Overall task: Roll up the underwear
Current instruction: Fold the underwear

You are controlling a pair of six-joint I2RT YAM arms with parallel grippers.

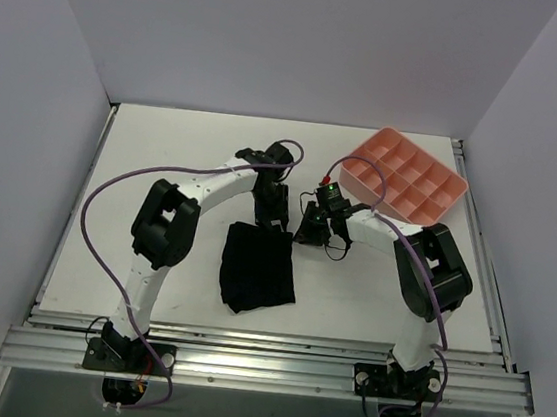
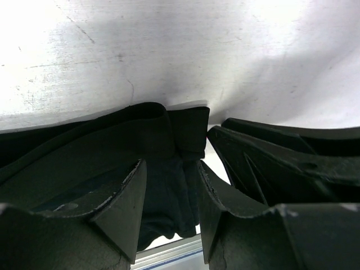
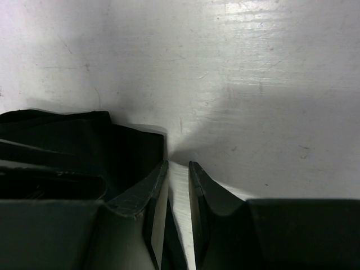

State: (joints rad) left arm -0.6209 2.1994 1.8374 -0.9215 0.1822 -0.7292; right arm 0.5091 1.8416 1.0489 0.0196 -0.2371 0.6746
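Observation:
The black underwear [image 1: 259, 267] lies flat on the white table in front of the arms. My left gripper [image 1: 275, 220] stands at its far edge. In the left wrist view that gripper [image 2: 170, 169] is open, with fabric filling the gap between the fingers and a folded hem [image 2: 163, 126] just beyond the tips. My right gripper [image 1: 307, 237] is at the far right corner of the garment. In the right wrist view it [image 3: 177, 169] is open by a narrow gap over bare table, with black fabric [image 3: 138, 149] just left of its left finger.
A pink compartment tray [image 1: 362, 183] stands at the back right, close behind the right arm. The right gripper's body [image 2: 281, 157] shows close beside the left one. The aluminium rail [image 1: 262, 353] runs along the near table edge.

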